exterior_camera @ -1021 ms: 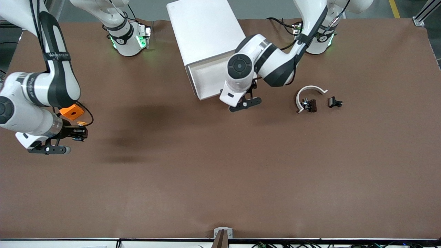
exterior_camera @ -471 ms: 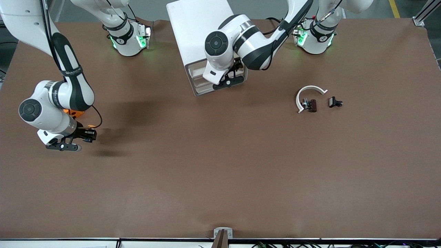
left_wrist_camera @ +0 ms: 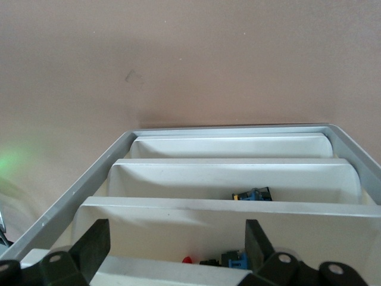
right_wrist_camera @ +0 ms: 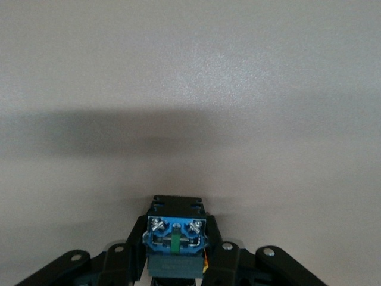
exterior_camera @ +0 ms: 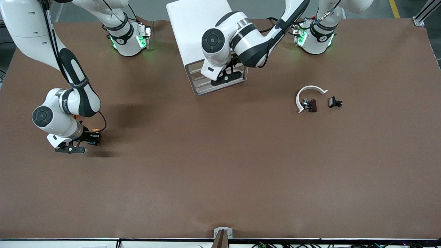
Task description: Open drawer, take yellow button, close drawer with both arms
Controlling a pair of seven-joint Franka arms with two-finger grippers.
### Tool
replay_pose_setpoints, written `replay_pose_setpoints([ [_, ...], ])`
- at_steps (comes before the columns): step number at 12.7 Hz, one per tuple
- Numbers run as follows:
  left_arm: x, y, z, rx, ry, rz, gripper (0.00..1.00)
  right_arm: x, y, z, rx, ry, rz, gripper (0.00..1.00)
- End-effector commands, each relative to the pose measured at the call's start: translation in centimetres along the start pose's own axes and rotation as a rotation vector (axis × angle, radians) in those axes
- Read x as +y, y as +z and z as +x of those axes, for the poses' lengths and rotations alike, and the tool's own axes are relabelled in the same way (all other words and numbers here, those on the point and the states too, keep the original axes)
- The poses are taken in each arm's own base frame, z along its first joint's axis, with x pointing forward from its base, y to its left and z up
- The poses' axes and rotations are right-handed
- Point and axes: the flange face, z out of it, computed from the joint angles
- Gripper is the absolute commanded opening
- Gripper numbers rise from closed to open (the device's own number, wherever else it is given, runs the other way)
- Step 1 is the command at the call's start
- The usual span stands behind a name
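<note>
The button (right_wrist_camera: pixel 175 238) sits pinched in the right hand (exterior_camera: pixel 90 137), blue-and-black body showing between the closed fingers, low over the table (exterior_camera: pixel 220 172) toward the right arm's end. The drawer (exterior_camera: pixel 220 80) looks pushed back into the white cabinet (exterior_camera: pixel 196 27), its front level with the ones below it. The left hand (left_wrist_camera: pixel 175 253) hovers at the cabinet's front with fingers spread wide, gripping nothing. Small blue parts (left_wrist_camera: pixel 253 194) lie in the drawers below.
</note>
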Motion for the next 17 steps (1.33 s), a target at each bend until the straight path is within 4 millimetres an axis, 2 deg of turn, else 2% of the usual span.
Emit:
replay_pose_setpoints([
  [1,-0.1,-0.6,0.3,-0.021,-0.014,-0.019,1.00,0.3,-0.2,0.3,0.010,-0.025,-0.004,0.66],
  [2,-0.6,-1.1,1.8,-0.008,-0.024,-0.025,1.00,0.3,-0.8,0.4,0.014,-0.011,-0.003,1.00],
  [3,-1.5,-2.2,4.3,0.014,-0.052,-0.040,1.00,0.2,-2.2,0.8,0.037,-0.010,-0.004,1.00],
  [6,-6.3,-7.1,13.4,0.136,-0.163,-0.073,1.00,-0.1,-11.4,1.0,0.020,-0.012,0.003,1.00],
  [7,-9.0,-8.9,16.5,0.174,-0.214,-0.083,1.00,-1.0,-15.0,0.7,-0.020,-0.020,0.007,1.00],
  [10,-16.6,-13.8,23.6,0.273,-0.321,-0.111,1.00,-4.3,-25.7,-0.9,-0.043,-0.004,0.013,1.00],
  [11,-18.5,-15.0,25.3,0.283,-0.325,-0.128,1.00,-5.4,-28.5,-1.7,-0.045,0.012,0.012,1.00],
  [13,-22.1,-16.2,28.1,0.292,-0.283,-0.133,1.00,-6.8,-33.7,-3.2,-0.066,0.012,0.010,1.00],
  [14,-23.6,-16.9,28.9,0.300,-0.252,-0.137,1.00,-6.8,-36.0,-3.6,-0.080,0.010,0.009,1.00],
  [16,-26.1,-19.1,28.9,0.331,-0.216,-0.148,1.00,-6.3,-41.2,-4.2,-0.089,0.014,0.010,1.00],
  [17,-28.0,-19.9,29.4,0.333,-0.218,-0.158,1.00,-6.2,-42.8,-4.4,-0.082,0.012,0.010,1.00],
])
